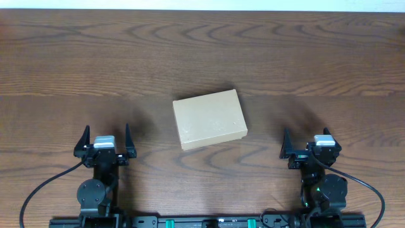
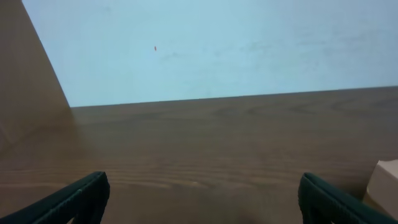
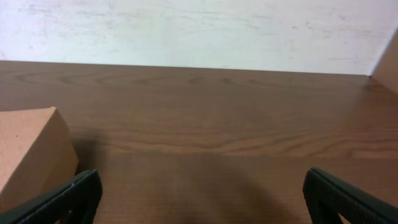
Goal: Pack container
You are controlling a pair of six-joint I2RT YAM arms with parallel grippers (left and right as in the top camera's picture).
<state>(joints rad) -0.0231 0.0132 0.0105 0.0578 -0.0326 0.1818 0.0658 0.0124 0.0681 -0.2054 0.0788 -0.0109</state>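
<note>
The container (image 1: 209, 118) is a small tan cardboard box lying shut on the wooden table, near the middle, slightly turned. Its corner shows at the right edge of the left wrist view (image 2: 385, 185) and its side at the left of the right wrist view (image 3: 30, 149). My left gripper (image 1: 105, 140) is open and empty, near the front edge, left of the box. My right gripper (image 1: 308, 145) is open and empty, near the front edge, right of the box. Both sets of fingertips show wide apart in the wrist views, the left gripper (image 2: 202, 200) and the right gripper (image 3: 202, 198).
The wooden table (image 1: 202, 57) stretches back to a pale wall (image 3: 199, 31). Black cables (image 1: 38, 190) loop from each arm base at the front edge. No other objects show.
</note>
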